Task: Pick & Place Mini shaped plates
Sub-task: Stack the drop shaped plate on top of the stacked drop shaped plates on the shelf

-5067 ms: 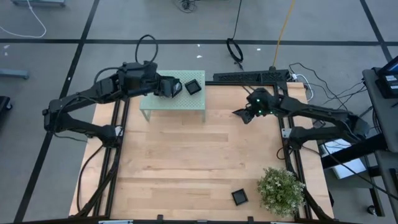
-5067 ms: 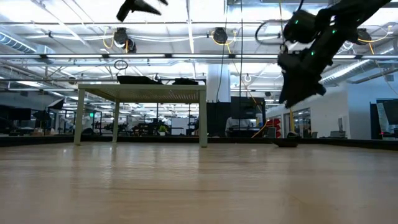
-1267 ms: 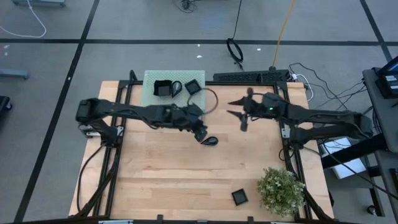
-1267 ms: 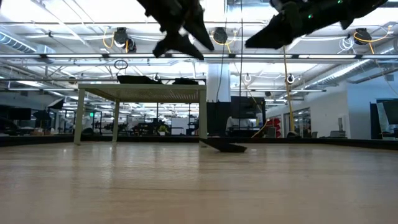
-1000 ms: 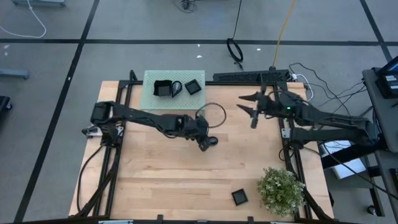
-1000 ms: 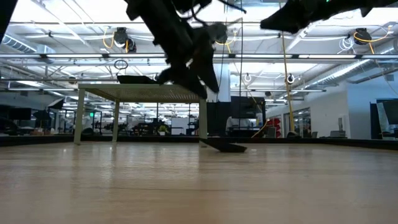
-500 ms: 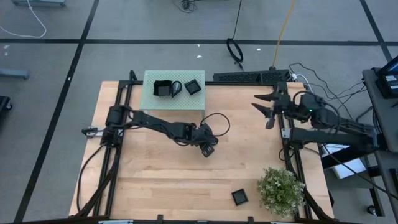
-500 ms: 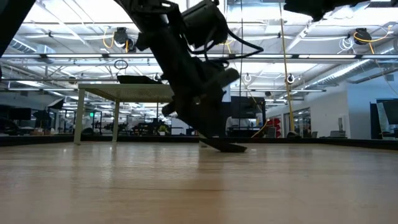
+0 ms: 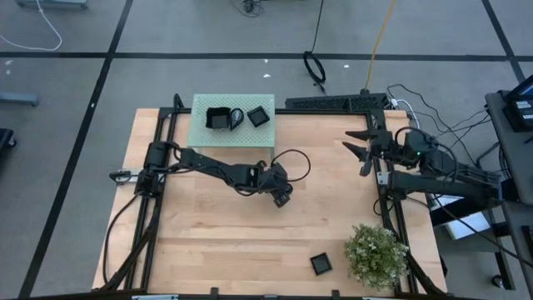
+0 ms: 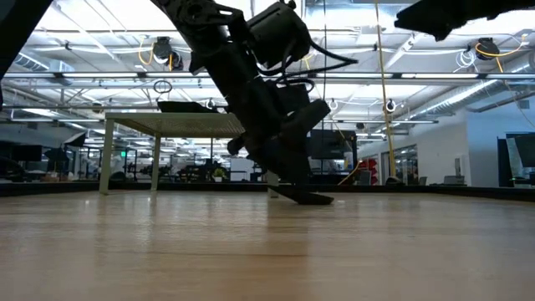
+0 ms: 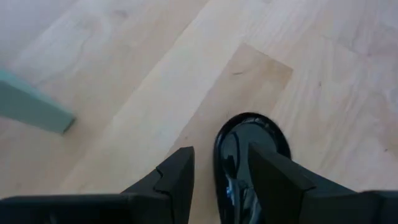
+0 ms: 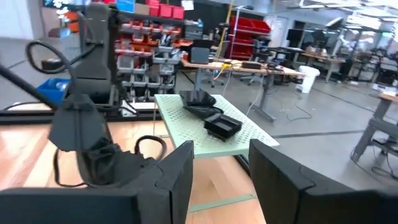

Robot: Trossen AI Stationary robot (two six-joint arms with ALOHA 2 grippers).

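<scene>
Left jaws straddling glossy black teardrop plate [image 11: 247,149], tabletop [image 9: 216,225]

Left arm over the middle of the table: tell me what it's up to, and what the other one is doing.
The left claw is down at the wooden table, its open fingers straddling the rim of a small glossy black teardrop plate lying mid-table, not yet lifted. The right claw hangs open near the table's right edge, holding nothing. More black plates sit on the green perforated platform at the back, and one square plate lies beside the potted plant at the front.
</scene>
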